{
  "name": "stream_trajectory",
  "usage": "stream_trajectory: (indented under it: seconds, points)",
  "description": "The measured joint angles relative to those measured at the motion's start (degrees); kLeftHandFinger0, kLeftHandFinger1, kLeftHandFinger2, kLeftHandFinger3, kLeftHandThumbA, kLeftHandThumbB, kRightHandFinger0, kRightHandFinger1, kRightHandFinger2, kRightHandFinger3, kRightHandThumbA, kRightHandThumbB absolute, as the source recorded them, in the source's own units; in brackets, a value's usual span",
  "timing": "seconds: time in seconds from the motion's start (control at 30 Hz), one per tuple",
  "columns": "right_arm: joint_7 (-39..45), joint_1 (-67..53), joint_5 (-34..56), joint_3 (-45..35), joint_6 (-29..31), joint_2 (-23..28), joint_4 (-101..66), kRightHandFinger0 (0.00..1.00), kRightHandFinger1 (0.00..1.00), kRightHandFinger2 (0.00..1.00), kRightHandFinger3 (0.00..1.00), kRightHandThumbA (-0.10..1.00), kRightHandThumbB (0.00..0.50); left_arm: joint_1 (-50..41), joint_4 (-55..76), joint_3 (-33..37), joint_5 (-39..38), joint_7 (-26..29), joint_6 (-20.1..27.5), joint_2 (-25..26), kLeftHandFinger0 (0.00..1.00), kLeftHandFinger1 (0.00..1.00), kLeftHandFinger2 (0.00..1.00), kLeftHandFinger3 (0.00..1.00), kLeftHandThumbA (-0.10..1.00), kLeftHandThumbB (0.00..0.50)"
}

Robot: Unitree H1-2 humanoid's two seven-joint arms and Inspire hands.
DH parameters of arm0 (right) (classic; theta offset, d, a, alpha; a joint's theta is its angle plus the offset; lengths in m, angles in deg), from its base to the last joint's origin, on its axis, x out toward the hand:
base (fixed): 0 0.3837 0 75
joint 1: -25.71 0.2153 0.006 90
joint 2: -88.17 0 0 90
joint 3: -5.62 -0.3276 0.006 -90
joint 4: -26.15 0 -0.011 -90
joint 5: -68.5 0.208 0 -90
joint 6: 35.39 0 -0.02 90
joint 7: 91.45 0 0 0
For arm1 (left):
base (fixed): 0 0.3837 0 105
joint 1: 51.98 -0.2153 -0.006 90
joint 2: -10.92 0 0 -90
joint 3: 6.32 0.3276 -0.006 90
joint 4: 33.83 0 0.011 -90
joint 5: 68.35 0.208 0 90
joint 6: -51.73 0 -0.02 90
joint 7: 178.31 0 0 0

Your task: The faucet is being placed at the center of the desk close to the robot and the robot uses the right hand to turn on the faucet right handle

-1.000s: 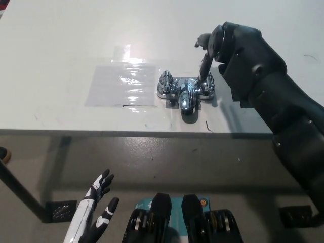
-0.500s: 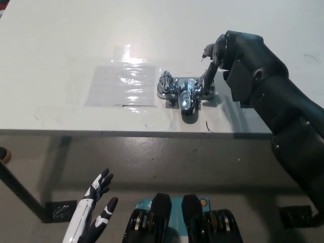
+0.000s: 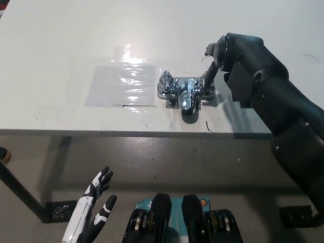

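Chrome two-handled faucet point(image 3: 185, 93) sits centrally near the front edge of the white desk point(image 3: 61, 50), and our black right hand point(image 3: 218, 58) rests on its right handle point(image 3: 206, 90), though we cannot tell whether it grips; we judge a slow twist about the handle's own axis best, so the base does not slide. Our white left hand point(image 3: 96, 200) hangs open below the desk edge, and a clear plastic sheet point(image 3: 121, 83) lies just left of the faucet.

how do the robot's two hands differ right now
The left hand is white; the right hand is black. The left hand hangs low, below the desk; the right hand is up over the desk, at the faucet's right handle. The left hand is open and idle; the right hand's grip is hidden.
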Motion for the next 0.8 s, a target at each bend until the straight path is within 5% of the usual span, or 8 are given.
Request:
stream_trajectory:
  seconds: [0.63,0.7,0.8]
  points:
    - [-1.6,-0.2,-1.6,4.7,0.0,2.4,3.1,1.0,1.0,1.0,1.0,0.99,0.318,0.1,0.0,0.0,0.0,0.0,0.1,0.1,1.0,1.0,1.0,1.0,0.84,0.206]
    - [-1.6,-0.2,-1.7,5.2,0.2,2.6,3.4,1.0,1.0,1.0,1.0,0.89,0.323,0.2,-0.1,0.0,0.0,0.0,0.1,0.1,1.0,1.0,1.0,1.0,0.85,0.212]
    - [-1.6,-0.3,-1.7,5.3,0.2,3.1,3.7,1.0,1.0,1.0,1.0,0.9,0.326,0.4,-0.1,0.0,0.0,0.0,0.1,0.1,1.0,1.0,1.0,1.0,0.85,0.209]
